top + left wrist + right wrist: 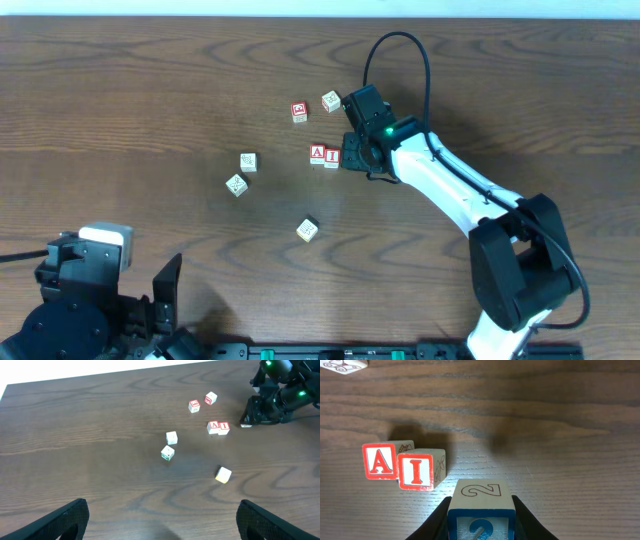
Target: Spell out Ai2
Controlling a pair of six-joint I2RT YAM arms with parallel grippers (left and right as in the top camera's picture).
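A red "A" block (pixel 380 461) and a red "I" block (pixel 416 471) stand side by side on the wooden table, touching; they also show in the overhead view (pixel 318 153) (pixel 332 156). My right gripper (pixel 481 522) is shut on a blue "2" block (pixel 481 510), just right of the "I" block. In the overhead view the right gripper (pixel 358 157) sits right next to the pair. My left gripper (pixel 161 520) is open and empty, high above the table's front left, far from the blocks.
Other letter blocks lie scattered: two behind the pair (pixel 299 112) (pixel 331 101), two to the left (pixel 248 161) (pixel 236 185), one in front (pixel 308 230). A black cable (pixel 400 45) loops above the right arm.
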